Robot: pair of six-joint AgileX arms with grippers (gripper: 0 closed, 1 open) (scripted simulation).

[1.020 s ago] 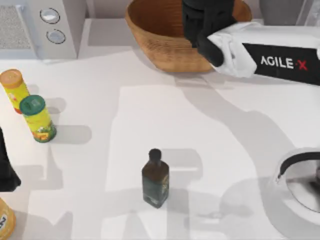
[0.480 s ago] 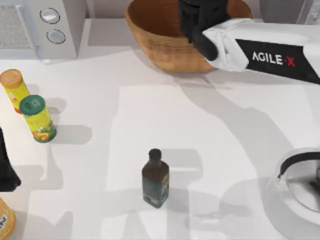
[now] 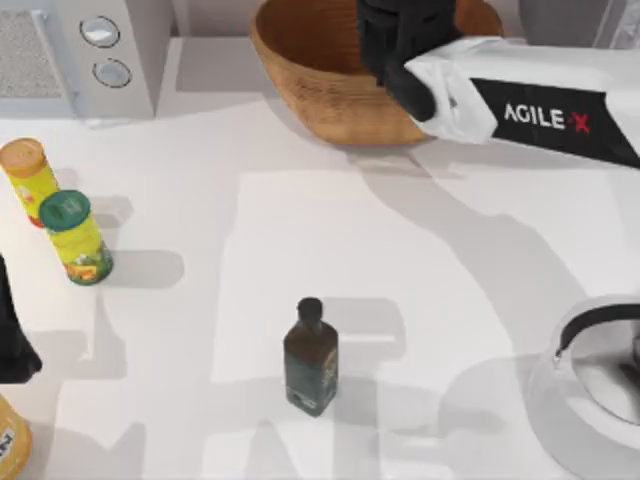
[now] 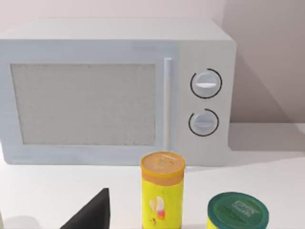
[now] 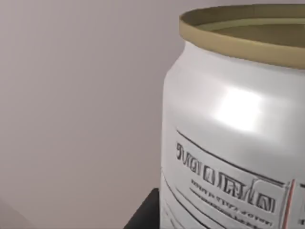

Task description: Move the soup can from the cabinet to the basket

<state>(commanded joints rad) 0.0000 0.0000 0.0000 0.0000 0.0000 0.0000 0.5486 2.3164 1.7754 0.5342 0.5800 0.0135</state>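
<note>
**A:** ok so where's the soup can [image 5: 238,129] at right now? I can barely find it from above

**B:** right wrist view has it, big silvery can with the gold rim and a bit of red label at the edge, sitting right up against the camera. There's a dark bit of the right gripper under it, so I'd guess it's clamped in the fingers, but honestly I cannot tell from these shots whether they're closed on it or apart

**A:** and the arm?

**B:** the right gripper [image 3: 400,45] is over the basket [image 3: 300,70] at the far edge of the table. Compared to a second ago the arm has slid a bit further left and in over the bowl, and since half a second ago it has basically stopped. So the carry looks finished and it's lined up for the drop

**A:** so nearly done?

**B:** that's my read, only the release is left. Can't see how high the can hangs above the basket floor though

**A:** left arm doing anything?

**B:** nah, parked at the left edge of the table by the yellow-green jars [image 3: 72,238], its camera staring at the microwave [image 4: 119,90]. The dark bottle [image 3: 310,358] mid-table hasn't budged
</note>
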